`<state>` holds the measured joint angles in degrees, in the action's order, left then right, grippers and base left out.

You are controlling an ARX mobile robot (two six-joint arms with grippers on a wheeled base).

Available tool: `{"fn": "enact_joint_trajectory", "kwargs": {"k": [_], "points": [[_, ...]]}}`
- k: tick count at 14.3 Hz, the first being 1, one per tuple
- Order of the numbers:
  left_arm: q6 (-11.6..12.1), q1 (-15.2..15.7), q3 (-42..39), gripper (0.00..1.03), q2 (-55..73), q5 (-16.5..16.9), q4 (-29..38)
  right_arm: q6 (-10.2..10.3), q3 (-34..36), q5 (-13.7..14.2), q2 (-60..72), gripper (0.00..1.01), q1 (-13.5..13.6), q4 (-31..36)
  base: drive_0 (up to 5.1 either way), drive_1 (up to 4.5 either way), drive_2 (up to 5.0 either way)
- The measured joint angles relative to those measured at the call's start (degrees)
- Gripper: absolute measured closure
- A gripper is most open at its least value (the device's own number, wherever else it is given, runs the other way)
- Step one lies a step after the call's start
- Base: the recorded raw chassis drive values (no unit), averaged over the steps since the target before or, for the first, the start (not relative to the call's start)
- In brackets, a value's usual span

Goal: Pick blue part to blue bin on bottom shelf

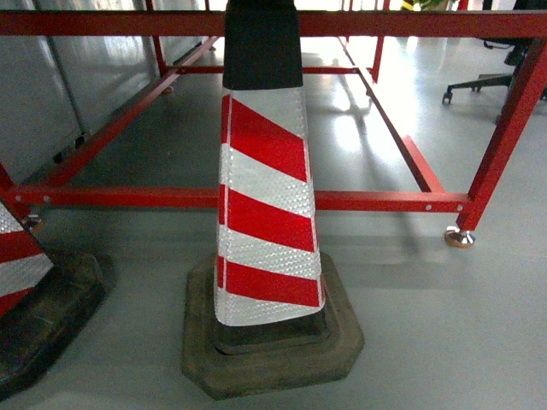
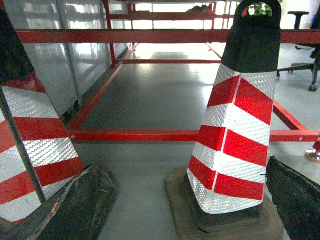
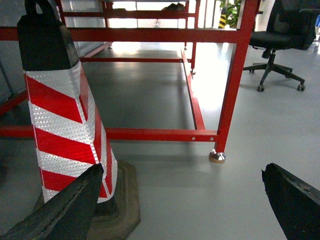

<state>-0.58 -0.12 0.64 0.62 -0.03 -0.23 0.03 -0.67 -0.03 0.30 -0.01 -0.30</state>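
Note:
The blue part, the blue bin and the bottom shelf are out of view in every frame. In the left wrist view my left gripper [image 2: 182, 167] is open, its dark fingers [image 2: 75, 210] spread wide with only floor and a cone base between them. My right gripper [image 3: 182, 169] is also open, and its black fingers [image 3: 295, 200] frame bare grey floor. Neither gripper holds anything. Neither gripper shows in the head view.
A red-and-white striped traffic cone [image 1: 265, 188] on a heavy base stands directly ahead, and a second cone [image 1: 17, 265] is at the left edge. Behind them runs a low red steel frame [image 1: 256, 199]. An office chair [image 3: 280, 35] stands at the far right on the grey floor.

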Motion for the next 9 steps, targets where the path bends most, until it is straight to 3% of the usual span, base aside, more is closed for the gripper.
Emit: {"fn": "enact_joint_trajectory", "kwargs": {"k": [9], "points": [[0.02,0.00,0.00,0.05,0.00,-0.09,0.00,0.02,-0.02,-0.02,0.00,0.03,0.00,0.04,0.0,0.00,0.0]]}}
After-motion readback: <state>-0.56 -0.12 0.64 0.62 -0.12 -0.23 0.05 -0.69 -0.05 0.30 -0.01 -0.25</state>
